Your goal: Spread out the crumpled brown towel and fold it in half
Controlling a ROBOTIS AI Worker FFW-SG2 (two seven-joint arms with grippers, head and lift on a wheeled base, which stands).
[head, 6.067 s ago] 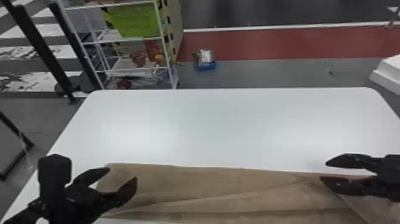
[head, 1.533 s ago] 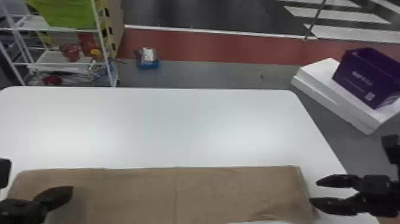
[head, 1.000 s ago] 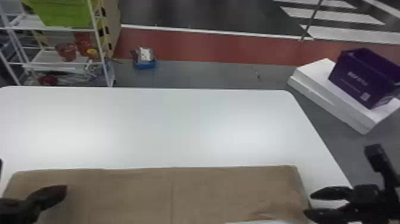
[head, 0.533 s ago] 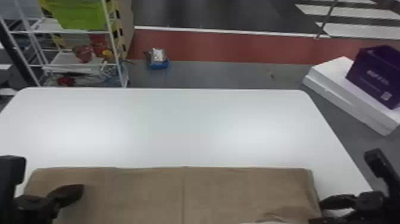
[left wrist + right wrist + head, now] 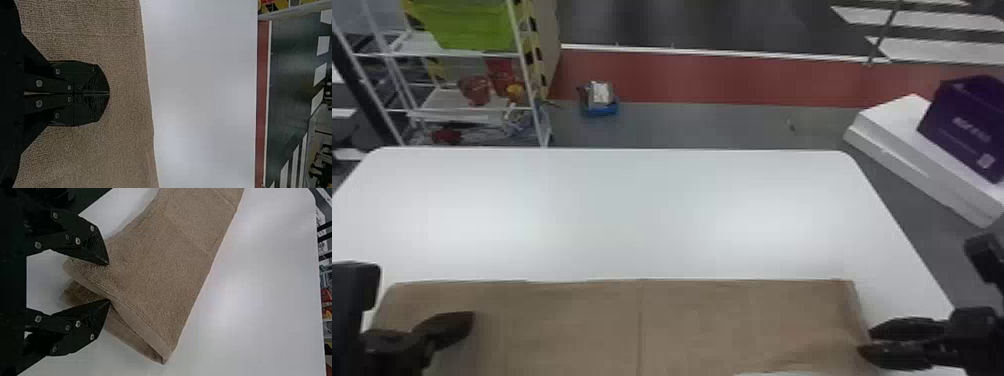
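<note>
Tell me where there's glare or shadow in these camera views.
Head view: two broad, soft bright patches on the white table, toward its left and right; left wrist view: pale glare on the bare tabletop beyond the towel; right wrist view: a soft bright patch beside the towel, and faint grey shadow along its curved edge.

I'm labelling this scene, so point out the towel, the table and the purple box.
Towel [image 5: 557, 325]: head view, left of its crease.
Table [image 5: 652, 215]: head view, its bare top.
Purple box [image 5: 964, 132]: head view, its printed side.
</note>
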